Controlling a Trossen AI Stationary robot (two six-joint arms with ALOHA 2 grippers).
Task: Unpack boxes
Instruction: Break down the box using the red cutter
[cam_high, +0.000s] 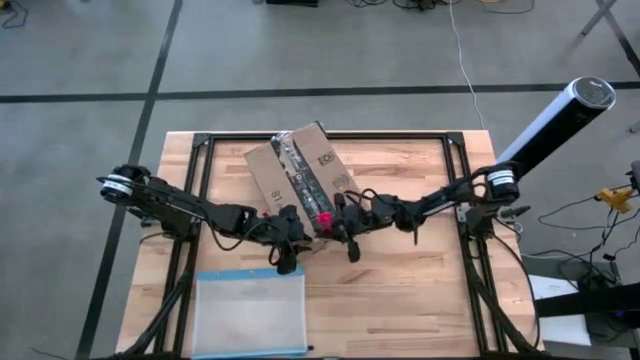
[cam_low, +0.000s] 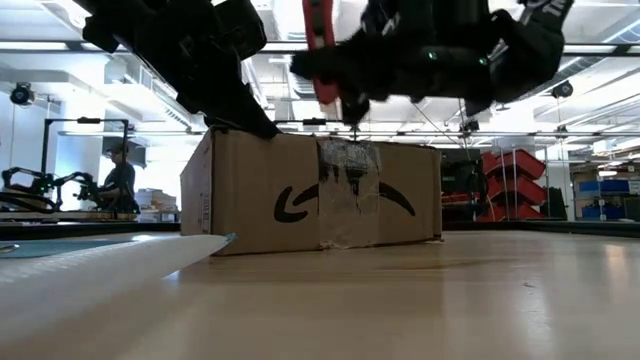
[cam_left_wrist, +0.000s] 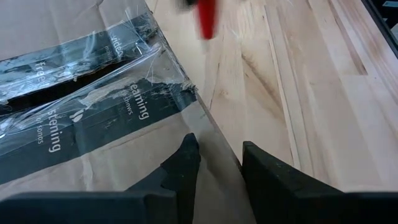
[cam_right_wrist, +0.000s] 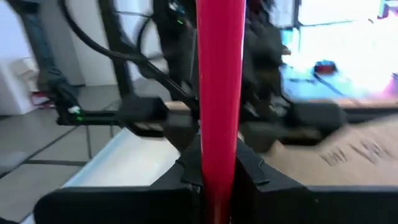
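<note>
The brown cardboard box stands on the table at the far middle, with taped flaps on top and a tape strip down its near face. My left gripper is open at the box's near left top corner, its fingers astride the top near edge. My right gripper is shut on a red tool, which it holds just above the box's near end. Whether the tool touches the tape cannot be told. My left gripper slants down from the table's left. One finger lies on the box's top face beside the near edge; the other finger stands past that edge, over the table. My right gripper pinches the red tool's handle between its two fingers. The tool stands upright across the fingers and sticks out above and below them, clear of the table.
A clear pouch with a blue edge lies flat at the table's near left. Bare wood lies near and right of the box. Black frame rails border the tabletop.
</note>
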